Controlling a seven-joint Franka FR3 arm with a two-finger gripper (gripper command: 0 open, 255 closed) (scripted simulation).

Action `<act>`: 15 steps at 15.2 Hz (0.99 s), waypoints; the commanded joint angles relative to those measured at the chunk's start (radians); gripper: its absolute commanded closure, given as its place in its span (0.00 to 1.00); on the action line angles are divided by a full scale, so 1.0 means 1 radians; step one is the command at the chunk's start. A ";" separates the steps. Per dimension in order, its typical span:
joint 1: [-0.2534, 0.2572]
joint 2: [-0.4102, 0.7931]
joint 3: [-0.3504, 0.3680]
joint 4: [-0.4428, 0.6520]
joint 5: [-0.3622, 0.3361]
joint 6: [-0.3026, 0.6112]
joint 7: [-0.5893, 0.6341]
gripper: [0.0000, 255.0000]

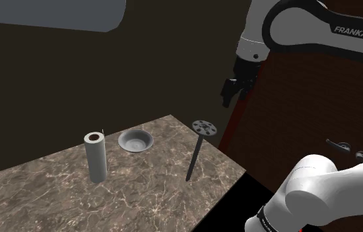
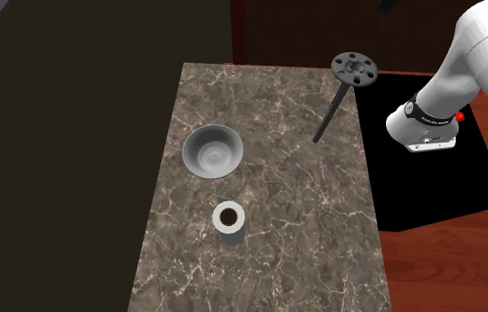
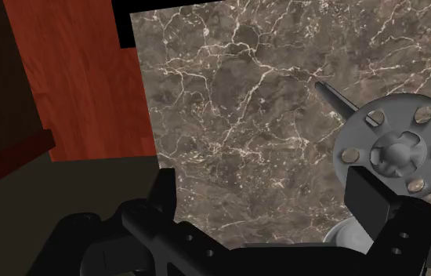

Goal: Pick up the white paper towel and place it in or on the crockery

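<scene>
Pale paper towel roll [image 1: 95, 156] stands upright on the marble table [image 1: 55, 198], near the grey bowl [image 1: 136, 140] but not touching it. The bowl has nothing in it. A dark tool [image 1: 198, 148] with a round holed head stands tilted, tip on the table, near the edge on the shoulder view's right. The gripper [image 1: 229, 92] hangs high over that edge, well apart from the roll. In the wrist view the jaws are wide with nothing between them, and the tool's head is just past one finger. Red-brown wood floor [image 2: 446, 266] lies beyond the table.
</scene>
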 commanded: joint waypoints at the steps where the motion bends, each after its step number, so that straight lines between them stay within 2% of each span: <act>1: 0.000 0.000 0.000 0.000 0.000 0.000 0.000 0.00; 9: 0.026 0.189 0.123 0.040 0.096 0.135 0.176 0.00; 15: 0.038 0.366 0.209 0.121 0.132 0.228 0.303 0.00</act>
